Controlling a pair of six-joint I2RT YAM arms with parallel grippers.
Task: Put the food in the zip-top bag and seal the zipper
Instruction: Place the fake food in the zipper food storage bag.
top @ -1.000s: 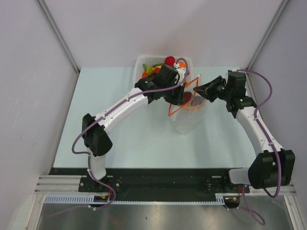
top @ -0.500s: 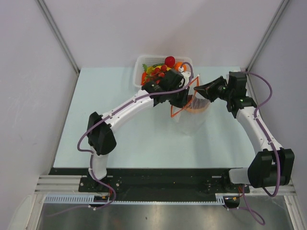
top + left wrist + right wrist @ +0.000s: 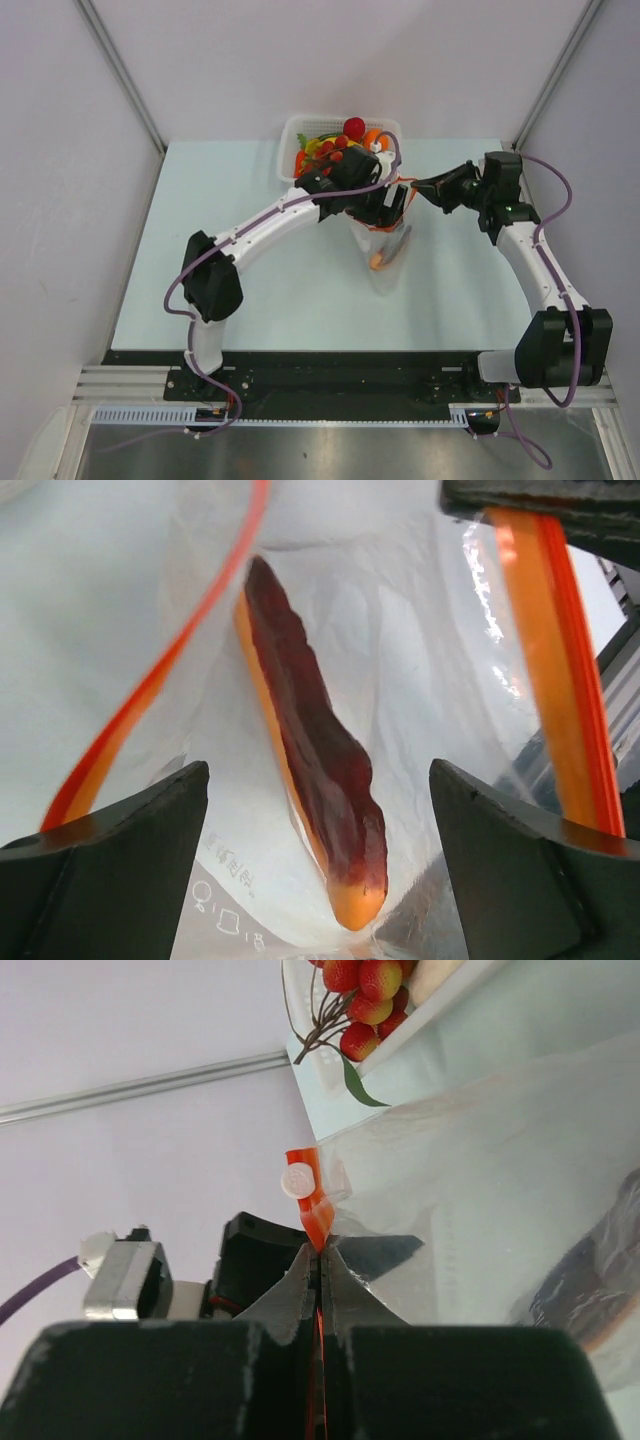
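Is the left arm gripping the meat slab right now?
No: in the left wrist view the left fingers stand wide apart and the meat slab lies in the zip-top bag between them, touching neither.

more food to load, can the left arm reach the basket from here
Probably yes: the left claw is open and empty over the bag, the basket just beyond, nothing between.

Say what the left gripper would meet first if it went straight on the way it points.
Probably the meat slab lying inside the zip-top bag, straight ahead between the left gripper's open fingers; depth is hard to judge.
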